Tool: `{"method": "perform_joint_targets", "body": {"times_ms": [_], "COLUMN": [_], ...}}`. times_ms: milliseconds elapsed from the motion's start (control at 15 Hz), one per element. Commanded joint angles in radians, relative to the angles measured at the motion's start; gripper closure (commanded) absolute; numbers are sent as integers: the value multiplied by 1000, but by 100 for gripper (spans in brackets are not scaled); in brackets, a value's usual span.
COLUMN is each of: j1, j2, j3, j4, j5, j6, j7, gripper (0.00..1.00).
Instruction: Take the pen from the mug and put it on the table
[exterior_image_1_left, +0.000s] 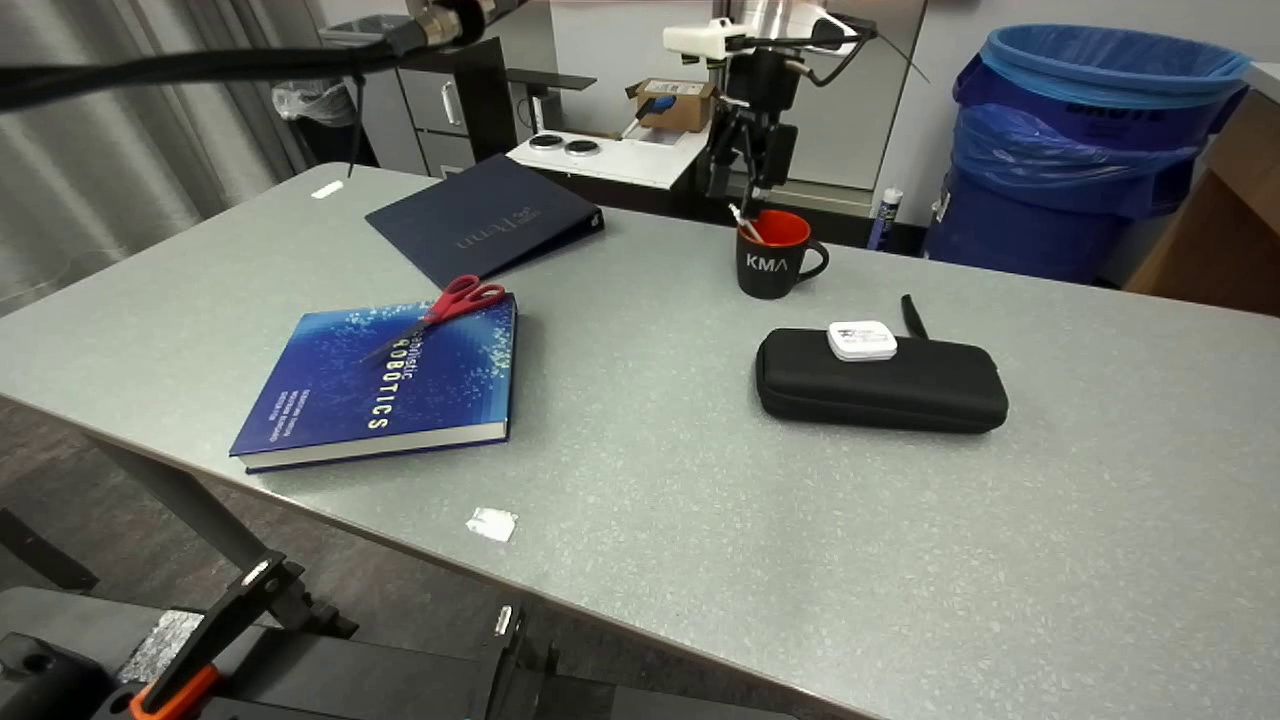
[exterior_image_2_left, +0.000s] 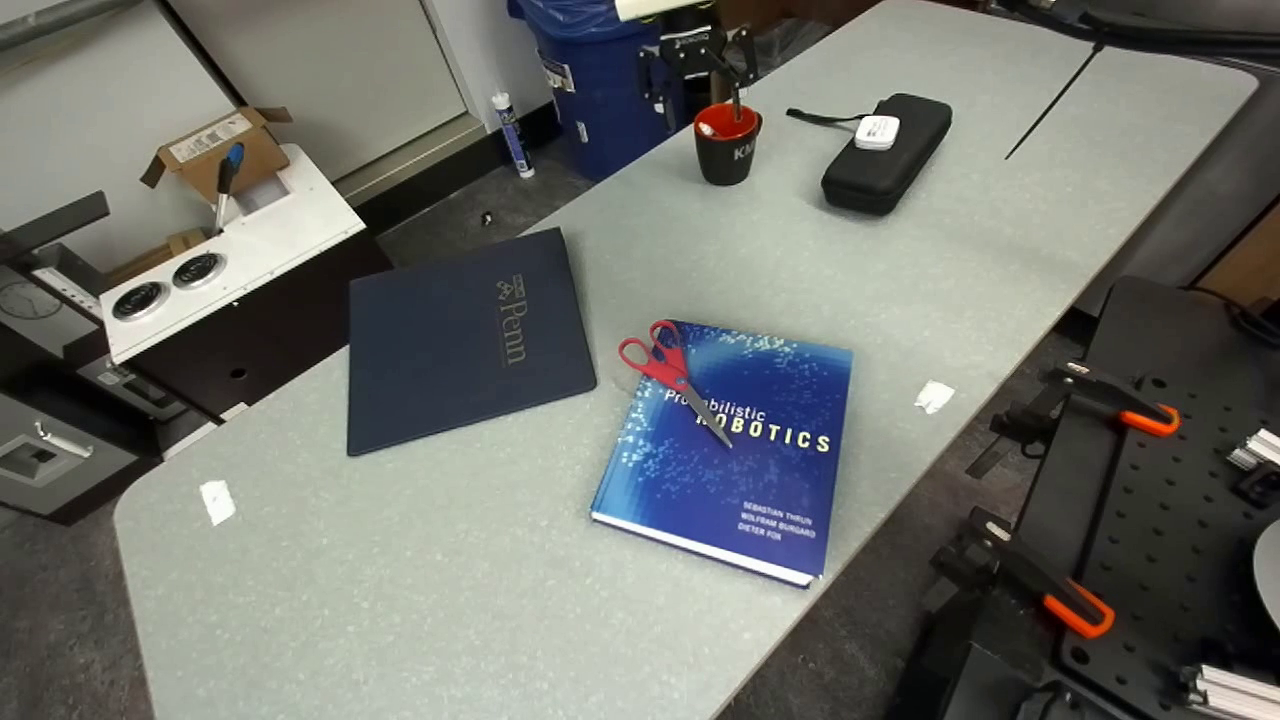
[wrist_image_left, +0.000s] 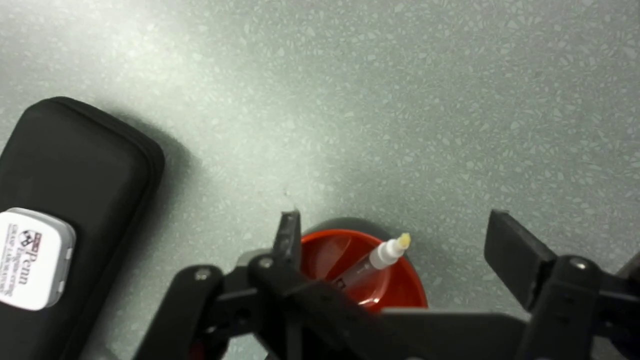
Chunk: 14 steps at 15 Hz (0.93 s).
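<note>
The pen (wrist_image_left: 372, 262), a pale translucent stick with a white collar and yellowish tip, leans inside the black mug (exterior_image_1_left: 765, 272) with its tip at the rim. The pen also shows in both exterior views (exterior_image_1_left: 747, 226) (exterior_image_2_left: 706, 130). The mug, red inside (wrist_image_left: 345, 242), stands upright near the far edge of the grey table (exterior_image_1_left: 620, 420). My gripper (wrist_image_left: 393, 220) is open just above the mug, also seen in an exterior view (exterior_image_1_left: 738, 198). In the wrist view the pen tip lies between the two fingers, apart from both. The left finger hides part of the mug; its exact height there is unclear.
A black case (exterior_image_1_left: 880, 385) with a white tin (exterior_image_1_left: 862, 340) on it lies near the mug. A blue book (exterior_image_1_left: 400, 390) with red scissors (exterior_image_1_left: 465, 300) and a navy folder (exterior_image_1_left: 490, 215) lie on the table. A blue bin (exterior_image_1_left: 1080, 150) stands beyond the edge.
</note>
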Motion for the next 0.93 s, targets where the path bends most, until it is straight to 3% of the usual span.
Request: {"method": "perform_joint_targets", "body": {"times_ms": [0,600,867], "j1": [-27,-36,-38], "j2": [67,56,29], "j3": [19,16,9], "j4": [126,135,124], "j5": [-3,19,9], "j6": [-47,-79,-115], "j7": [29,9,-8], "gripper": [31,99,99]}}
